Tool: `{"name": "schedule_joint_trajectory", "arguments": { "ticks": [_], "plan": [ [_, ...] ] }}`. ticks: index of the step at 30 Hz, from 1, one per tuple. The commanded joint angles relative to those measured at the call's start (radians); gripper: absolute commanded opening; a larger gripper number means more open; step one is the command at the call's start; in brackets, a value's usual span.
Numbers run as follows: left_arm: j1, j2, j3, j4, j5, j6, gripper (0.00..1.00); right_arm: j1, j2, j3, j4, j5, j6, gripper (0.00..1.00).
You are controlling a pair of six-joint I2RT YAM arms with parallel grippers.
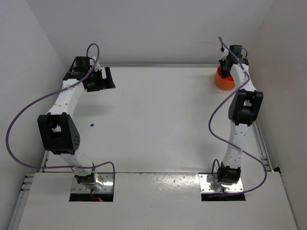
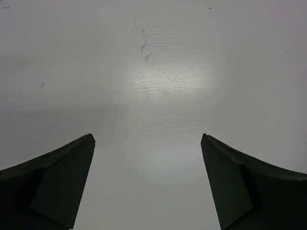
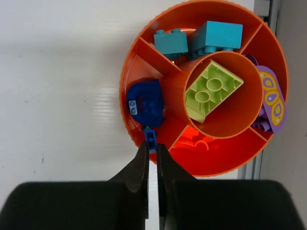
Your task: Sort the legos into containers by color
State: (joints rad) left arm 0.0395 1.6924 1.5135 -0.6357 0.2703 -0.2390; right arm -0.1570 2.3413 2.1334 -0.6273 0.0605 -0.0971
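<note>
Right pincer [image 3: 152, 146] pinches a blue lego [image 3: 151, 138] over the tub [image 3: 125, 76], seen only wrist-side; left pincer [image 2: 147, 137] gapes empty.

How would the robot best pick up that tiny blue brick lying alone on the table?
Probably from straight above, pinching two opposite side faces of the blue brick. It lies low on the table with nothing beside it, so fingers can drop either side. The open left gripper is nearer. Its turn is too small to tell.
</note>
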Motion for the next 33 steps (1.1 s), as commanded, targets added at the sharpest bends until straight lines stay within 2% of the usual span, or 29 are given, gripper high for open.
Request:
{"name": "schedule_joint_trajectory", "arguments": {
  "ticks": [1,5,13,17,20,21,24,26,32,33],
  "plan": [
    [-0.012,-0.051,-0.013,0.036,0.035,0.041,0.99,-0.004,0.019,0.075,0.032,0.041,0.043,0.02],
    [-0.032,-0.051,-0.013,0.036,0.011,0.041,0.99,-0.013,0.029,0.095,0.041,0.041,0.053,0.17],
    [-0.041,-0.071,-0.047,0.045,0.001,0.050,0.99,-0.013,0.038,0.114,0.051,0.022,0.071,0.35],
    [-0.041,-0.089,-0.056,0.033,0.001,0.105,0.99,-0.013,0.016,0.123,0.041,-0.017,0.071,0.35],
    [-0.023,-0.128,-0.119,0.024,-0.028,0.142,0.98,0.010,-0.037,0.114,0.031,-0.066,0.044,0.34],
    [-0.007,-0.138,-0.143,0.024,-0.039,0.158,0.88,0.019,-0.051,0.096,0.031,-0.089,0.043,0.34],
    [0.028,-0.138,-0.216,-0.019,-0.077,0.223,0.70,0.031,-0.105,0.050,0.009,-0.232,0.031,0.34],
    [0.051,-0.128,-0.249,-0.064,-0.104,0.310,0.62,0.043,-0.129,0.019,-0.014,-0.286,0.031,0.34],
    [0.080,-0.088,-0.326,-0.087,-0.261,0.483,0.53,0.073,-0.160,-0.015,-0.035,-0.341,0.010,0.34],
    [0.080,-0.088,-0.337,-0.087,-0.278,0.495,0.49,0.073,-0.160,-0.026,-0.035,-0.352,0.010,0.34]
  ]
}}
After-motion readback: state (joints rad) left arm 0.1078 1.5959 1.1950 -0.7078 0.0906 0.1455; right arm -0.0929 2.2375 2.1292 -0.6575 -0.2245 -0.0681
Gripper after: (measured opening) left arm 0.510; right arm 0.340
